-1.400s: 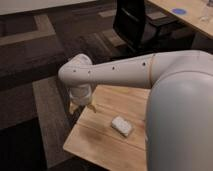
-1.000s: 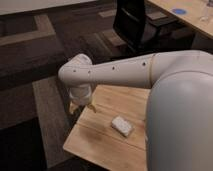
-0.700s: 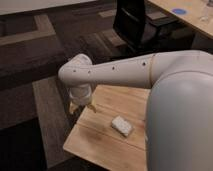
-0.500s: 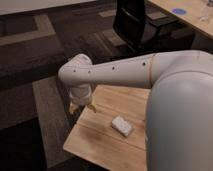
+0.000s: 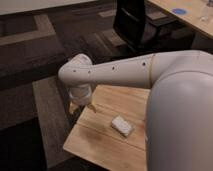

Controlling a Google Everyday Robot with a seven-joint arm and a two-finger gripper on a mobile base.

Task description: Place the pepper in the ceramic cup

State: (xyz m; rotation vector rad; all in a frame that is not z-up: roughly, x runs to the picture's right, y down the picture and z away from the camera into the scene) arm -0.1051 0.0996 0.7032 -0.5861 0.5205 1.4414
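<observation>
I cannot pick out the slim orange pepper or the dark blue ceramic cup; my white arm (image 5: 125, 72) may hide both. The hand (image 5: 79, 105) hangs over the left edge of the pale wooden tabletop (image 5: 100, 145), and I cannot tell its grip or load. A whitish rectangular block (image 5: 122, 126) lies near. I judge the placing is not yet done.

My gripper (image 5: 81, 103) hangs under my wrist at the left edge of the wooden table (image 5: 100, 142); a slim orange-tan sliver, one of its fingers, points downward; the pepper and the ceramic cup I cannot make out.
</observation>
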